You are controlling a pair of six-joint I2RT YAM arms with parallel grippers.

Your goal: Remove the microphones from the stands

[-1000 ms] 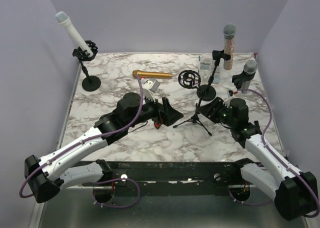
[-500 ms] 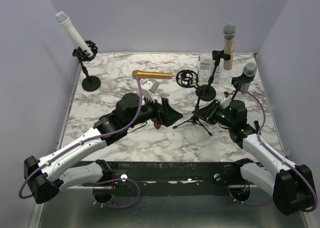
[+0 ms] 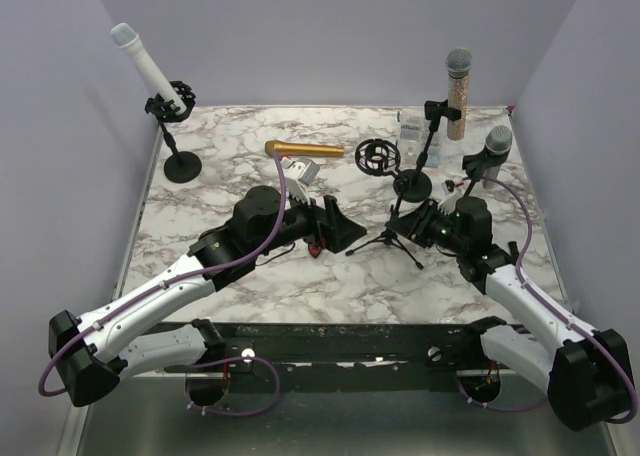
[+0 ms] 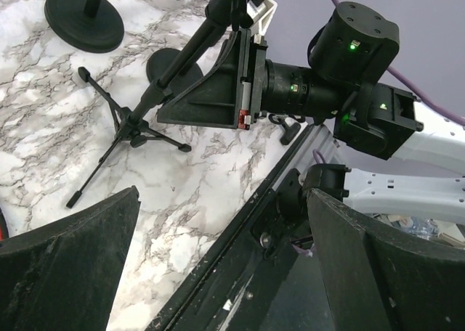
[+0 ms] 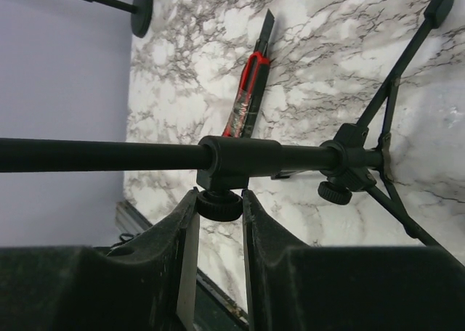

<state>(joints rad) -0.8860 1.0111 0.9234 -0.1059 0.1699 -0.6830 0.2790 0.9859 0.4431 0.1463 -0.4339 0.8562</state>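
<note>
A black tripod stand point(image 3: 392, 238) with an empty shock mount point(image 3: 376, 156) stands mid-table. My right gripper point(image 3: 424, 222) is shut on the tightening knob point(image 5: 220, 204) of its pole point(image 5: 109, 155). My left gripper point(image 3: 338, 228) is open and empty, over the table just left of the tripod; in the left wrist view its fingers point(image 4: 65, 251) are wide apart. A grey microphone point(image 3: 497, 139) sits in a clip behind my right arm. A white microphone point(image 3: 145, 66) is on a stand at the far left. A glittery microphone point(image 3: 457, 91) is on a stand at the back right.
A gold microphone point(image 3: 305, 149) lies on the marble table point(image 3: 210, 216). Round stand bases sit at the far left point(image 3: 182, 165) and centre right point(image 3: 412, 185). Purple walls close in three sides.
My right gripper moved left onto the tripod pole and closed on its knob. The shock mount swayed left, then back. The left arm has held still.
</note>
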